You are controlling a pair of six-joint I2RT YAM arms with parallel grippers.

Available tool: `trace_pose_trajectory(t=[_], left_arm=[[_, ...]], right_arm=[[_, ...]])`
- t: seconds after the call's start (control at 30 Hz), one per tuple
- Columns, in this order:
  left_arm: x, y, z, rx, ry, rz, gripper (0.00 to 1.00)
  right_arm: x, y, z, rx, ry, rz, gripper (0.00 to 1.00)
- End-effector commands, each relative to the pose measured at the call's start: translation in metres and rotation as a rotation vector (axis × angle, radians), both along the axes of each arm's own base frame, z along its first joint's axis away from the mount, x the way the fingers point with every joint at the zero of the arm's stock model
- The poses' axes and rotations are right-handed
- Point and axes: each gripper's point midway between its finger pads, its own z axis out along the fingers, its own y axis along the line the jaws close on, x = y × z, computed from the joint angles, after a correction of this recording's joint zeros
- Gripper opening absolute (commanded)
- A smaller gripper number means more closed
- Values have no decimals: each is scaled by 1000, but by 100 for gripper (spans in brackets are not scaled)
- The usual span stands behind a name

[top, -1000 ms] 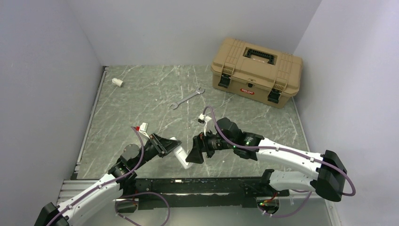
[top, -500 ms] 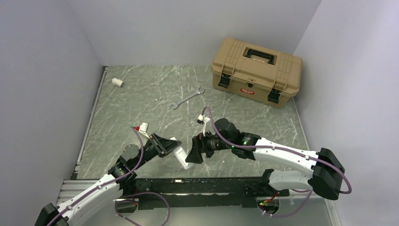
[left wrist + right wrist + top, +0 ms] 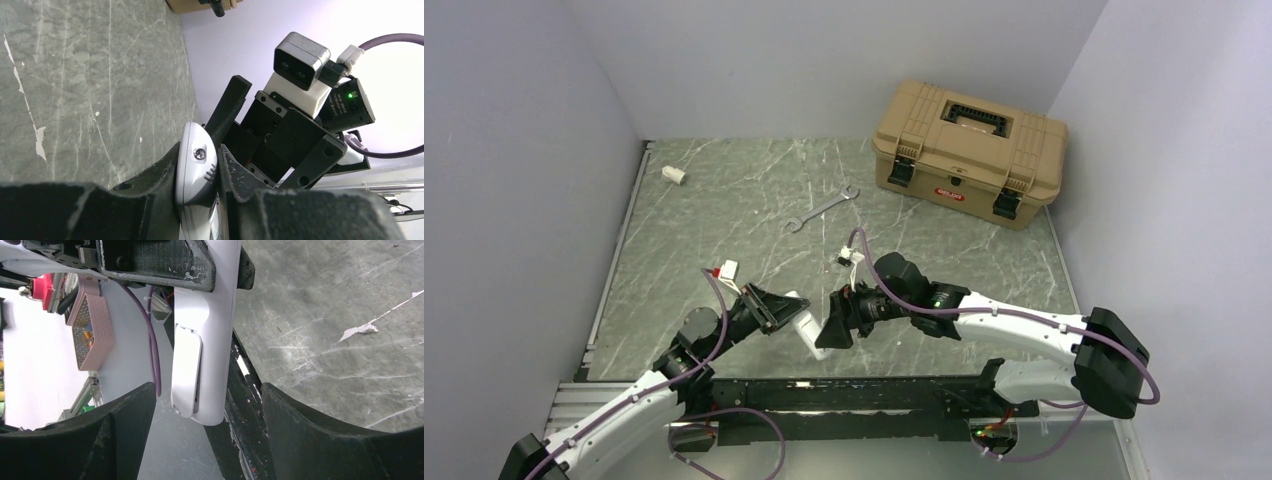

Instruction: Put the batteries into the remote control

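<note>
The remote control [image 3: 810, 334], a slim white bar, hangs above the table's near edge with my left gripper [image 3: 776, 310] shut on one end of it. In the left wrist view both pads press the remote control [image 3: 196, 159] at the left gripper [image 3: 199, 152]. My right gripper [image 3: 834, 325] is open and straddles the remote's free end. In the right wrist view the remote control [image 3: 212, 365] hangs between the fingers of the right gripper [image 3: 206, 392], with a gap on each side. A cover panel [image 3: 186, 371] on its left face stands slightly ajar. The batteries are out of view.
A tan toolbox [image 3: 969, 150] stands shut at the back right. A metal wrench [image 3: 821, 208] lies mid-table and a short white tube stub [image 3: 673, 175] lies at the back left. A black rail [image 3: 854, 393] runs along the near edge under the grippers.
My right arm has slid a little left, so its fingers reach further around the remote's free end, and its jaws have narrowed slightly. The left gripper and the remote have held still.
</note>
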Motion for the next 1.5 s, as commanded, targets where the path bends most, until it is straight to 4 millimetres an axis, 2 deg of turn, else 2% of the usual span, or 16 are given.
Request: trace_pose_trajectory(t=[0.0, 0.3, 0.43, 1.47], left_arm=[[-4, 0, 12, -51, -36, -17, 0], [-6, -1, 16, -72, -42, -27, 0], [-7, -1, 18, -86, -44, -30, 0], [-15, -3, 37, -154, -86, -76, 0]], right_arm=[[2, 8, 12, 64, -19, 18, 77], [4, 13, 14, 91, -21, 18, 56], [6, 16, 15, 99, -21, 20, 51], [21, 34, 23, 155, -29, 55, 33]])
